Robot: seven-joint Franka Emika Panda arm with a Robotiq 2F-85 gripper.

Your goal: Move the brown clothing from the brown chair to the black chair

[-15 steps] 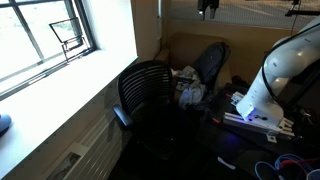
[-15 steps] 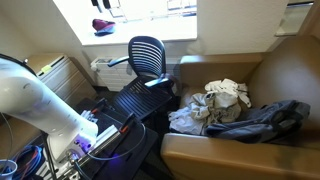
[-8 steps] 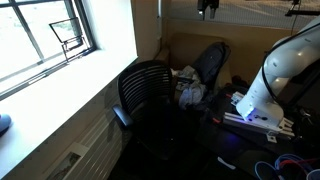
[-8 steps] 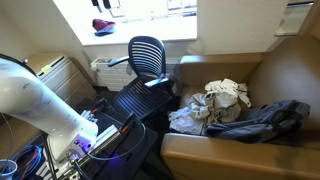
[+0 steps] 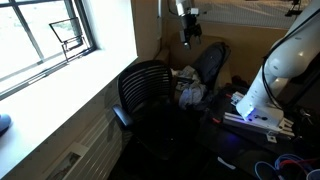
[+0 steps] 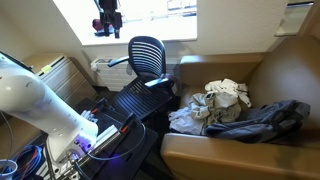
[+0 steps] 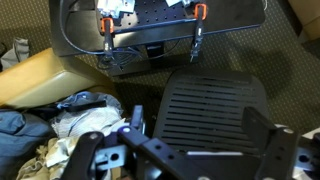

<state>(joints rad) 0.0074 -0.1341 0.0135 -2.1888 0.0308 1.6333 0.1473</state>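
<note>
The black mesh chair point(image 5: 148, 88) point(image 6: 147, 54) stands next to the brown chair point(image 5: 172, 50) point(image 6: 262, 75). A pile of clothes lies on the brown chair: a white cloth on top, a tan-brown garment and a dark grey jacket point(image 6: 258, 120). The pile also shows in an exterior view point(image 5: 190, 92) and at the left of the wrist view point(image 7: 62, 122). My gripper point(image 5: 188, 27) point(image 6: 107, 20) hangs high in the air, open and empty. In the wrist view its fingers point(image 7: 200, 125) frame the black chair's seat point(image 7: 215, 100).
The robot's white base point(image 5: 268, 80) and arm point(image 6: 35, 100) stand on a dark stand with cables. A window and white sill point(image 5: 60, 85) run along one side. A radiator point(image 6: 60, 70) sits near the black chair.
My gripper has come lower into view and shifted sideways towards the black chair. The clothes and both chairs have not moved.
</note>
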